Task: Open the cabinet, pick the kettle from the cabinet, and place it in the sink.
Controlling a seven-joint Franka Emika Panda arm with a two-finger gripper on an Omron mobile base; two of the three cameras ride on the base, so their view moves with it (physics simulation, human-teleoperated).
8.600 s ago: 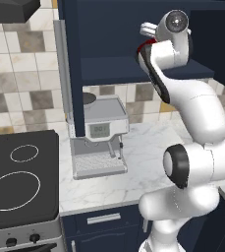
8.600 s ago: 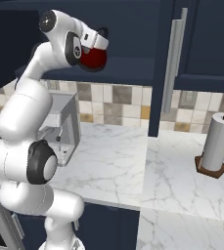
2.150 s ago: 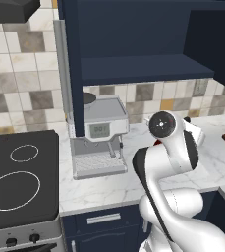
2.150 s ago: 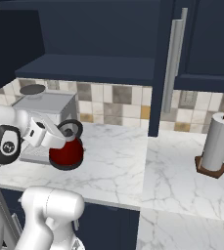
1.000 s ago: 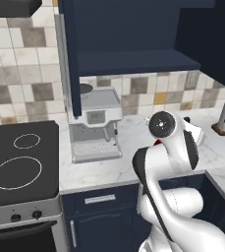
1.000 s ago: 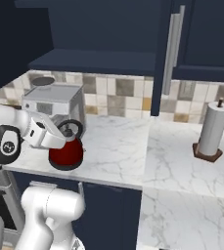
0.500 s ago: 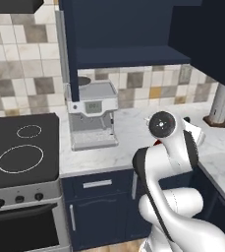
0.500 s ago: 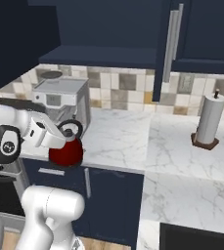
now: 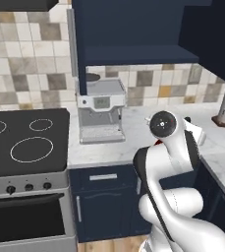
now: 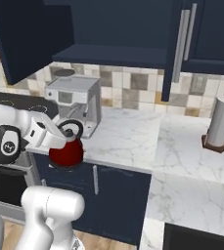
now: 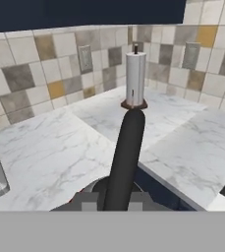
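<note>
The cabinet stands open and the kettle is out, carried in front of the counter. The gripper is clamped on its handle (arched, dark). Setting it in the sink remains.

Everything I see is evenly and softly lit, with no single lamp I can trace. The marble counter comes out bright and flat, without glare. The cabinet above that counter is the darkest zone, its inside nearly black, and it throws a faint shade on the tiles just under it. My hand view is soft and coarse; the kettle handle close to the lens is blurred. Straight lines stay straight toward the edges.
</note>
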